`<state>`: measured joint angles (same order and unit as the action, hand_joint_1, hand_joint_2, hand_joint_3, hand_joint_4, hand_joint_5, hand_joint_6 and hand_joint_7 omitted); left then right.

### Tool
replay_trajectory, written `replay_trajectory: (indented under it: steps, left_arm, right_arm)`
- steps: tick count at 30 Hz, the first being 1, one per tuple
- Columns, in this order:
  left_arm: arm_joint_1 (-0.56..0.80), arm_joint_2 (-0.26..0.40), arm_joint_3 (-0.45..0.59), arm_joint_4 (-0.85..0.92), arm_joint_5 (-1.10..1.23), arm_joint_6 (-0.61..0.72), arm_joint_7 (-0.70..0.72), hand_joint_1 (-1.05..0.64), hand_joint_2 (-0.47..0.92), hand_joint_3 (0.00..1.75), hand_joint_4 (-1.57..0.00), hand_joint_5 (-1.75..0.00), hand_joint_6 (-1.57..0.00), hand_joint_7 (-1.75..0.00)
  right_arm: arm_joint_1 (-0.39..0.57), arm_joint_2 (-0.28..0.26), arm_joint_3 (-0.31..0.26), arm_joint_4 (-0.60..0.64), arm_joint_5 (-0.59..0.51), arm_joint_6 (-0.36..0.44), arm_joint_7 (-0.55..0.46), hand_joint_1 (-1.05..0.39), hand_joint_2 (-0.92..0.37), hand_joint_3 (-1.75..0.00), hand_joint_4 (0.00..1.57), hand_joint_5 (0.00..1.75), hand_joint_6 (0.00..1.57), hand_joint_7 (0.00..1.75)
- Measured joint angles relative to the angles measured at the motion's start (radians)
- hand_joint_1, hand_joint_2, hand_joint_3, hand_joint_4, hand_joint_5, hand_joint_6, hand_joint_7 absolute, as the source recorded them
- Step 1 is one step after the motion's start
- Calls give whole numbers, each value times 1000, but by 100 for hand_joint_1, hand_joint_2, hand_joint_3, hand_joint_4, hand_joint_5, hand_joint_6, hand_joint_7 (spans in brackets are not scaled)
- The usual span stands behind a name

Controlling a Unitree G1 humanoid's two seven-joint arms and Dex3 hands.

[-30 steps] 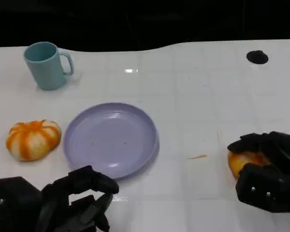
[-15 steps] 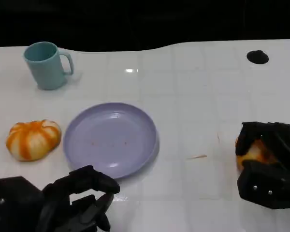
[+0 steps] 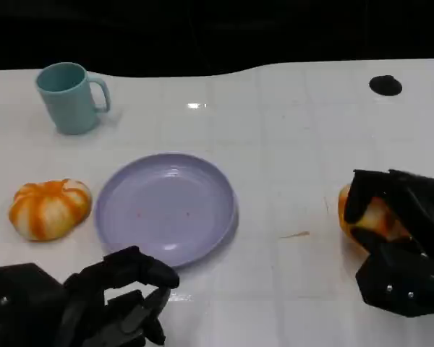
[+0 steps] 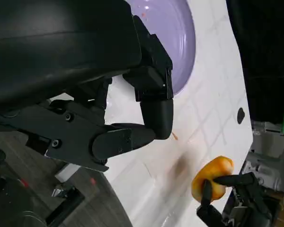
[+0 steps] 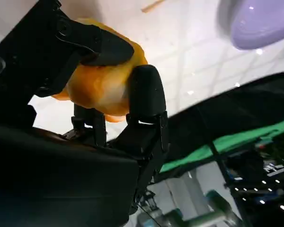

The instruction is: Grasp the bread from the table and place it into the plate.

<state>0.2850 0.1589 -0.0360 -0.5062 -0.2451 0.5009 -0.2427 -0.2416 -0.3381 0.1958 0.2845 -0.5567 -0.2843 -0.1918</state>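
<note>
The right hand (image 3: 394, 242) holds the bread (image 3: 365, 217), an orange-gold bun, with its black fingers (image 5: 104, 47) wrapped over the top and another pressing the side, so the soft loaf is caged from several directions and is unlikely to slip during a carry. In the left wrist view the bun (image 4: 212, 177) appears to sit a little above the white tabletop (image 3: 289, 144) with a soft shadow beneath it, which suggests it is lifted clear, though I cannot be sure of the gap. The grip leaves the bun's left face exposed toward the centre of the tabletop, which suits a sideways sweep and a release downward. The lilac plate (image 3: 123, 188), the target, lies well apart to the left of that hand, shallow and open-topped, with nothing on it but a few specks, so the bread can simply be lowered in from above. A thin crumb-like sliver (image 3: 295, 234) lies on the tabletop between hand and plate. The left hand (image 3: 119, 300) rests near the front edge just before the plate, holding nothing, its fingers loosely curled with the tips together, out of the likely path. Beyond the plate's left rim sits an orange-and-white striped bun (image 3: 49, 208); behind it stands a teal mug (image 3: 69, 97), upright, handle to the right. A small black spot (image 3: 385, 85) marks the far right corner.
</note>
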Motion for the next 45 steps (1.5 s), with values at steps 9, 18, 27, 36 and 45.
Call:
replay_trajectory:
  steps: [9,18,27,36,45]
  left_arm:
    - [0,1,-5,0,3,-4,0,-29,84,66,-65,-175,-58,-136]
    - [-1,-1,-11,0,10,-5,1,-29,84,68,-66,-175,-59,-136]
    - [3,-9,-11,-3,-1,0,1,-29,82,70,-66,-175,-59,-136]
    - [9,-11,-20,-23,3,14,12,-30,80,74,-67,-175,-59,-136]
    - [19,-13,-28,-37,9,18,17,-30,78,76,-66,-175,-59,-137]
  right_arm:
    - [-1,65,7,-111,15,4,41,-11,-26,-144,97,175,72,175]
    - [-65,146,61,-96,12,9,55,-9,-25,-143,97,175,74,173]
    - [-175,235,139,44,-1,-25,50,-10,-25,-148,102,175,76,174]
    - [-293,324,199,230,-15,-79,5,-16,-22,-148,104,175,76,175]
    - [-402,397,233,440,-25,-113,-29,-16,-29,-140,100,175,72,175]
